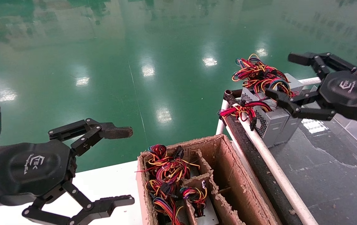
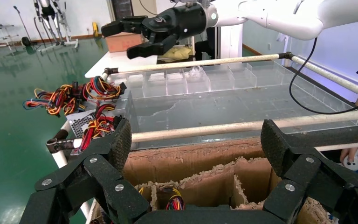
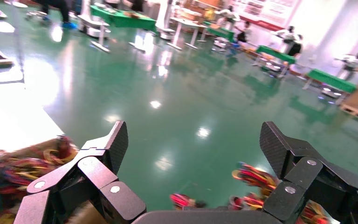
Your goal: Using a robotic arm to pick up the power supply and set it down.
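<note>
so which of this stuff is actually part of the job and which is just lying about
Part of the job:
- right gripper, open, hovering beside the power supply
- power supply on the bench corner, multicoloured wires on top

Lying about:
- second grey box next to it
- cardboard box holding wire bundles
- left gripper, open, idle

Loose wires (image 1: 258, 73) and the white rail (image 1: 274, 170) crowded the power supply (image 1: 267, 120) from above and in front; the open right hand (image 1: 286, 76) had free air above.

Getting bright overhead glare spots off the glossy green floor (image 1: 147, 70); blurring badly along the right wrist view's lower edge.
</note>
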### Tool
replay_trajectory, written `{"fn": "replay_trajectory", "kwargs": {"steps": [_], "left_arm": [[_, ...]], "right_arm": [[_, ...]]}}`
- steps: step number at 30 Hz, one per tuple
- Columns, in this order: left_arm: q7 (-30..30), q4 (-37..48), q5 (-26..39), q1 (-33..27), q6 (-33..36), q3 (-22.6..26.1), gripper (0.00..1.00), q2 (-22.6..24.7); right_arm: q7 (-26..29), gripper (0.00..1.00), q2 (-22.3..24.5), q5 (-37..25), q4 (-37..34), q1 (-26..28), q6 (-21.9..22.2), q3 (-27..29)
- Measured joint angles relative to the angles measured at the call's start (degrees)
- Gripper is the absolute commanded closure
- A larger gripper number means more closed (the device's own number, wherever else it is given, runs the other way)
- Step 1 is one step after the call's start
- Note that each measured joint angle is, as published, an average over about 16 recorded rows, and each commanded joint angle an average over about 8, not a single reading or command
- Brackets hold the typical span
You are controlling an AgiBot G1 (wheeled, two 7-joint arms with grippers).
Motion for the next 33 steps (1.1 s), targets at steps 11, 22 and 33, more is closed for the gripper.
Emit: {"fn": "replay_trajectory", "kwargs": {"steps": [11,22,33], "left_arm": [[0.0,0.0,0.0,0.0,0.0,0.0,0.00,0.0],[0.0,0.0,0.0,0.0,0.0,0.1,0.00,0.0],[0.0,0.0,0.0,0.0,0.0,0.1,0.00,0.0]], "right_arm": [[7.0,0.00,1.4,3.4,10.3,-4.5,-2.5,-0.5],[14.0,0.00,2.9,6.7,20.6,-9.1,-5.1,-1.0],[18.4,0.00,3.8,8.9,27.2,-12.0,-6.7,-1.3]]}}
